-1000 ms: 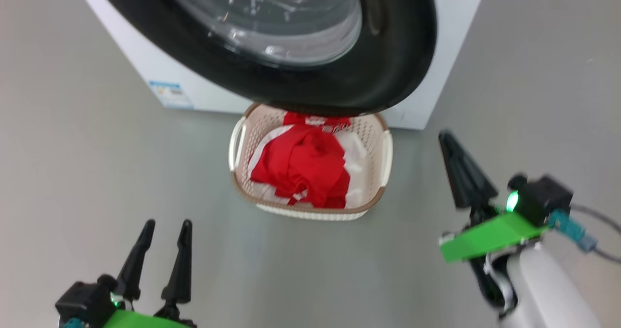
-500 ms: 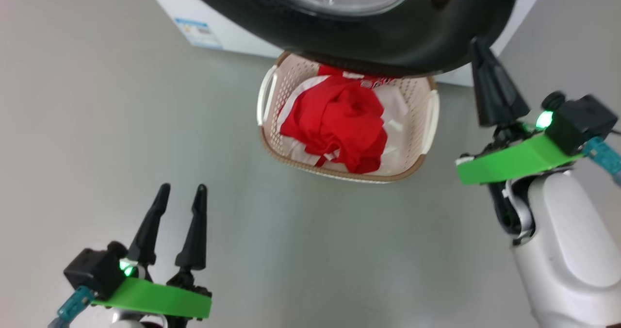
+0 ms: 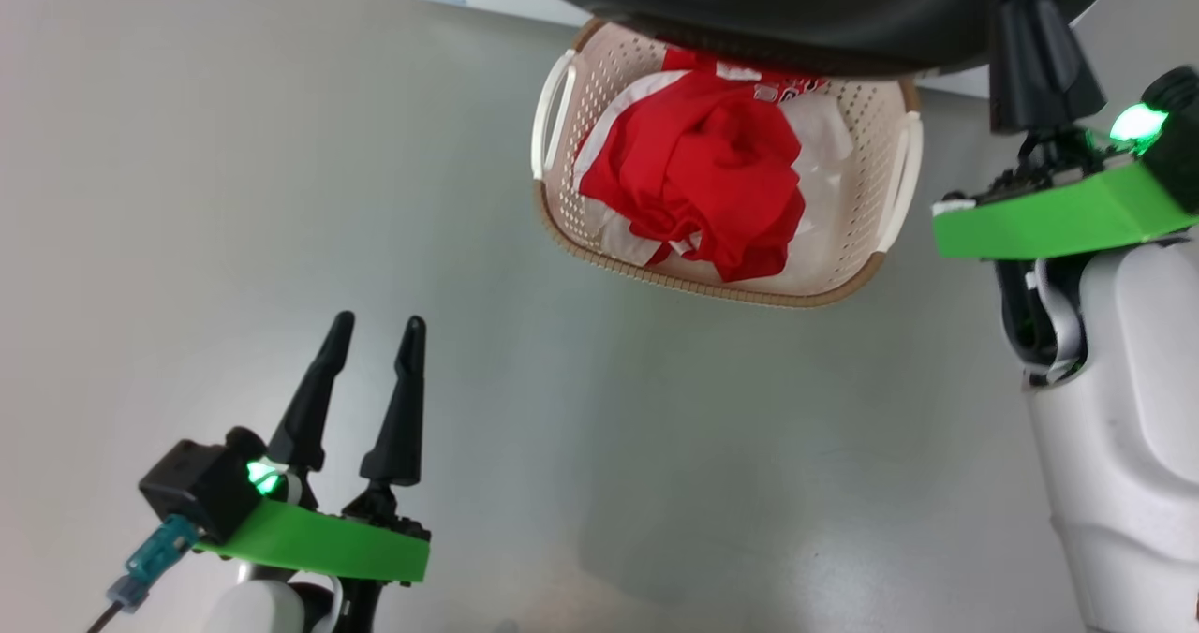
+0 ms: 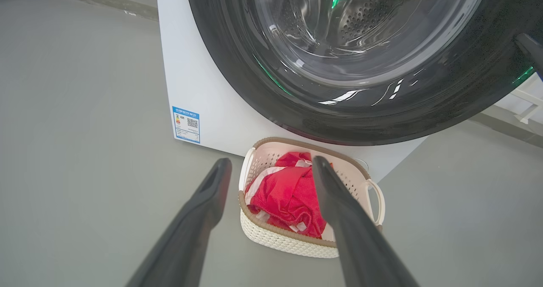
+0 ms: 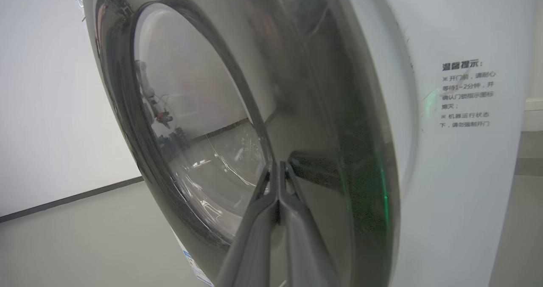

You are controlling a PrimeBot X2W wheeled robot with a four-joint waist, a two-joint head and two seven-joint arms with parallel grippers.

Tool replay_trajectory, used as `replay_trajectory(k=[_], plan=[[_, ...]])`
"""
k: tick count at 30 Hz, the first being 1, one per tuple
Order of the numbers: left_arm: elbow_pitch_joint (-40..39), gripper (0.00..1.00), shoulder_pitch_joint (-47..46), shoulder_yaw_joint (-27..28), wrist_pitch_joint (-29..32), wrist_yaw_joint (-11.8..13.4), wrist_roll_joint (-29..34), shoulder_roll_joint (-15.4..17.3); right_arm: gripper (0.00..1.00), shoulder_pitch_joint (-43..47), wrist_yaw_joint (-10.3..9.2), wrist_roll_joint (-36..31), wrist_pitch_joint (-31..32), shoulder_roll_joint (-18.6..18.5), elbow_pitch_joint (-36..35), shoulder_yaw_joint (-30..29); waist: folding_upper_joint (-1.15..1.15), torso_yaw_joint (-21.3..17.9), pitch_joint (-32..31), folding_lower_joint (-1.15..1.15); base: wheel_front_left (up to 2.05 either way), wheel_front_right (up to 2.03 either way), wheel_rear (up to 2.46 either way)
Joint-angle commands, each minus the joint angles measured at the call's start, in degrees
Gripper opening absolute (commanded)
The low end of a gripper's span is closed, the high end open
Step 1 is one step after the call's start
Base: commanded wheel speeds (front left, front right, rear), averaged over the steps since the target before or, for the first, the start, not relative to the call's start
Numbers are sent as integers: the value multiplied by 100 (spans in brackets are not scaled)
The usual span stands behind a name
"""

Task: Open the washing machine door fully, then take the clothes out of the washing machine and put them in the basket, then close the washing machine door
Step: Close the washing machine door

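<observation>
Grey floor (image 3: 281,193) below; pinched right gripper (image 5: 278,164) at door (image 5: 199,130).

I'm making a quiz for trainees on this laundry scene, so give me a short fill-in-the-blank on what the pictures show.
1. The soft clothes piled in the cream-white perforated plastic basket are mostly ____.
2. The left pincer stands ____, holding nothing.
3. The right pincer is ____, pointing at the glossy black rim of the round washing machine door.

Missing words: red; open; shut.
</observation>
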Motion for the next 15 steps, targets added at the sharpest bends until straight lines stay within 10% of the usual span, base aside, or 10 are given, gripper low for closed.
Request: replay_trajectory(k=[1,15], plan=[[-122,100,-57,157,-29,3,-75,105,0,-120,36,-38,-35,79,-172,38,0,65,94,0,0,0,0],[-168,100,-283,-121,-29,3,-195,85,0,-897,36,-75,-35,79,-368,-562,0,275,468,0,0,0,0]])
